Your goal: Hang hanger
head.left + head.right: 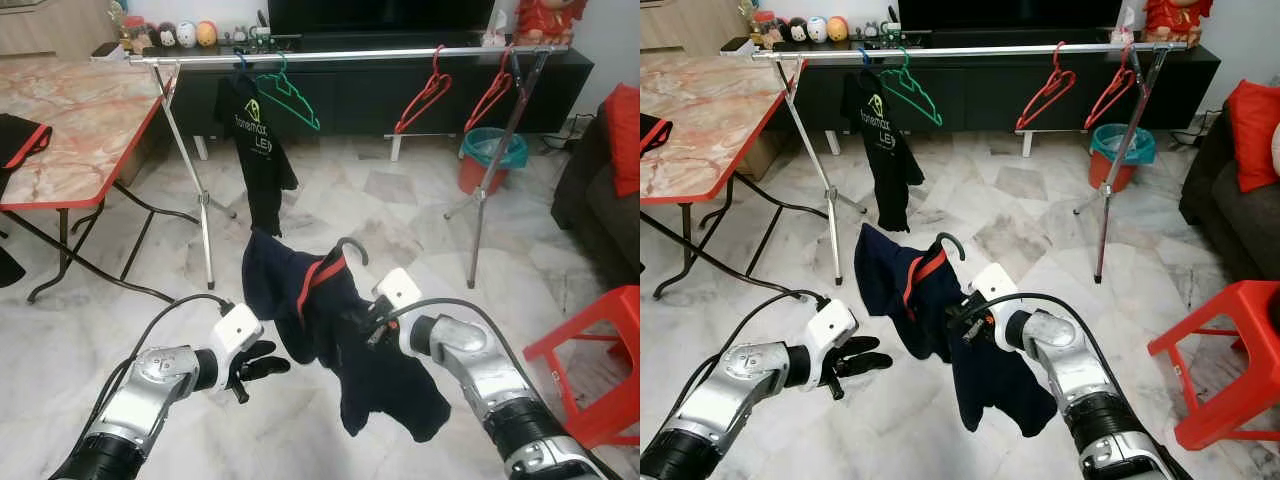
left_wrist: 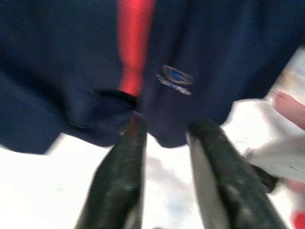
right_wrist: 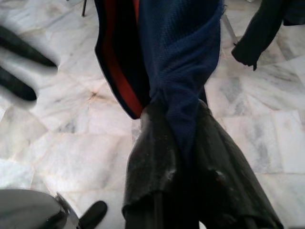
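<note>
The right tool (image 1: pixel 372 322) is clenched on a dark navy shirt with a red collar (image 1: pixel 330 330), which is draped over a dark hooked hanger (image 1: pixel 352 247); the hook stands up just above this tool. The left tool (image 1: pixel 262 362) sits close beside the shirt's lower edge, its fingers (image 2: pixel 119 167) parted and holding nothing. The long silver clothes rail (image 1: pixel 340 55) lies well ahead of and above both tools, running crosswise, so the hook likely has to travel forward and up, carried by the right arm.
</note>
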### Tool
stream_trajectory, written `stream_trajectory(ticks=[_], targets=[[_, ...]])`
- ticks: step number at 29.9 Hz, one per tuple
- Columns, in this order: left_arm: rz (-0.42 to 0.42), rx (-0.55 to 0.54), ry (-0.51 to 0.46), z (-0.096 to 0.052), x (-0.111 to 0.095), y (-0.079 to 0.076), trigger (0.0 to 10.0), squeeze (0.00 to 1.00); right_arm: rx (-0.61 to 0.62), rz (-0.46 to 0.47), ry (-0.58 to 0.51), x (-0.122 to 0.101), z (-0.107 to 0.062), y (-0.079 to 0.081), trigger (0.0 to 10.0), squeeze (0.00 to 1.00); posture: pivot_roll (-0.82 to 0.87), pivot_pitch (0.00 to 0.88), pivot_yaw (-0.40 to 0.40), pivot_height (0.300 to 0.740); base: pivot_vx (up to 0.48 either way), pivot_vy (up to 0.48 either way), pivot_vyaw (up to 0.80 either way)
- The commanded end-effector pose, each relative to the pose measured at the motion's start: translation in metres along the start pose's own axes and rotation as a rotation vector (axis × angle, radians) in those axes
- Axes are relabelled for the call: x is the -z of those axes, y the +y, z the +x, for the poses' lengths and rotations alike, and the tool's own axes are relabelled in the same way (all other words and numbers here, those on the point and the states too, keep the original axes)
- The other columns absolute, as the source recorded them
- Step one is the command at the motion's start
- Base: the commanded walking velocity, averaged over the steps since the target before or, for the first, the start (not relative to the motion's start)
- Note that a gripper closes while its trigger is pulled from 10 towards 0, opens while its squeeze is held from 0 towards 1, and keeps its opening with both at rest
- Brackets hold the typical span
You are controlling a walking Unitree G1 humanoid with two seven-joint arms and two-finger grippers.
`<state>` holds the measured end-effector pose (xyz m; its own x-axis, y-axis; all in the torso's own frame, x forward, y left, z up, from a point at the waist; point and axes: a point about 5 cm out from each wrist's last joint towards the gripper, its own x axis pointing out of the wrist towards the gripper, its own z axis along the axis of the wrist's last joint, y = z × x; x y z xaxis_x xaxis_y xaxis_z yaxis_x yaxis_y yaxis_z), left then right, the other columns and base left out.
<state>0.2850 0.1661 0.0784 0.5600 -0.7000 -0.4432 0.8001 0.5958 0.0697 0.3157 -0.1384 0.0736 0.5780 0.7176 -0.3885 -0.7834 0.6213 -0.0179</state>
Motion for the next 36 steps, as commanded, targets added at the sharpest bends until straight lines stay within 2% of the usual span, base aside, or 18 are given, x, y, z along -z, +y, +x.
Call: stream_trajectory(ticks=[1, 2, 3, 4, 7, 10, 11, 15, 16, 19, 25, 26, 29, 36], targets=[[0.017, -0.077, -0.029, -0.010, -0.005, 0.013, 10.0, 1.00, -0.028, -0.056, -0.063, -0.013, -0.004, -0.002, 10.0, 0.00, -0.05, 0.022, 0.033, 0.740, 0.000, 0.000, 0.00], [0.013, -0.126, -0.061, -0.017, -0.010, 0.022, 10.0, 1.00, -0.041, -0.068, -0.047, -0.010, -0.010, -0.006, 10.0, 0.00, -0.05, 0.022, 0.033, 0.740, 0.000, 0.000, 0.00], [-0.013, -0.106, -0.111, -0.025, -0.017, 0.024, 10.0, 1.00, -0.059, -0.088, -0.028, -0.006, -0.018, -0.009, 10.0, 0.00, -0.05, 0.019, 0.028, 0.740, 0.000, 0.000, 0.00], [-0.013, -0.106, -0.111, -0.025, -0.017, 0.024, 10.0, 1.00, -0.059, -0.088, -0.028, -0.006, -0.018, -0.009, 10.0, 0.00, -0.05, 0.019, 0.028, 0.740, 0.000, 0.000, 0.00], [-0.053, -0.026, -0.201, -0.038, -0.032, 0.021, 10.0, 1.00, -0.104, -0.102, 0.000, 0.002, -0.030, -0.012, 10.0, 0.00, -0.05, 0.017, 0.023, 0.740, 0.000, 0.000, 0.00], [-0.045, 0.035, -0.227, -0.046, -0.042, 0.018, 10.0, 1.00, -0.143, -0.097, 0.011, 0.005, -0.038, -0.014, 10.0, 0.00, -0.04, 0.016, 0.019, 0.740, 0.000, 0.000, 0.00], [-0.021, 0.086, -0.236, -0.049, -0.050, 0.014, 10.0, 1.00, -0.203, -0.108, 0.026, 0.009, -0.045, -0.013, 10.0, 0.00, -0.04, 0.011, 0.017, 0.740, 0.000, 0.000, 0.00], [0.000, 0.122, -0.213, -0.047, -0.050, 0.010, 10.0, 1.00, -0.243, -0.109, 0.039, 0.011, -0.048, -0.011, 10.0, 0.00, -0.04, 0.008, 0.016, 0.740, 0.000, 0.000, 0.00], [0.013, 0.162, -0.196, -0.041, -0.049, 0.004, 10.0, 1.00, -0.299, -0.104, 0.013, 0.008, -0.049, -0.007, 10.0, 0.00, -0.05, 0.000, 0.015, 0.740, 0.000, 0.000, 0.00], [0.031, 0.200, -0.192, -0.036, -0.049, -0.001, 10.0, 1.00, -0.354, -0.115, -0.002, 0.006, -0.050, -0.003, 10.0, 0.00, -0.05, 0.000, 0.013, 0.740, 0.000, 0.000, 0.00], [0.038, 0.240, -0.192, -0.036, -0.051, -0.005, 10.0, 1.00, -0.393, -0.131, 0.009, 0.007, -0.051, -0.001, 10.0, 0.00, -0.05, 0.000, 0.009, 0.740, 0.000, 0.000, 0.00], [0.061, 0.252, -0.178, -0.036, -0.050, -0.006, 10.0, 0.00, -0.417, -0.138, 0.017, 0.008, -0.053, 0.001, 10.0, 0.00, -0.05, 0.000, 0.006, 0.740, 0.000, 0.000, 0.00], [0.080, 0.304, -0.163, -0.037, -0.054, -0.008, 10.0, 0.00, -0.474, -0.154, 0.037, 0.009, -0.055, 0.003, 10.0, 0.00, -0.05, 0.000, 0.004, 0.740, 0.000, 0.000, 0.00], [0.082, 0.384, -0.169, -0.037, -0.060, -0.013, 10.0, 0.00, -0.506, -0.175, 0.073, 0.012, -0.056, 0.003, 10.0, 0.00, -0.05, 0.000, 0.001, 0.740, 0.000, 0.000, 0.00]])
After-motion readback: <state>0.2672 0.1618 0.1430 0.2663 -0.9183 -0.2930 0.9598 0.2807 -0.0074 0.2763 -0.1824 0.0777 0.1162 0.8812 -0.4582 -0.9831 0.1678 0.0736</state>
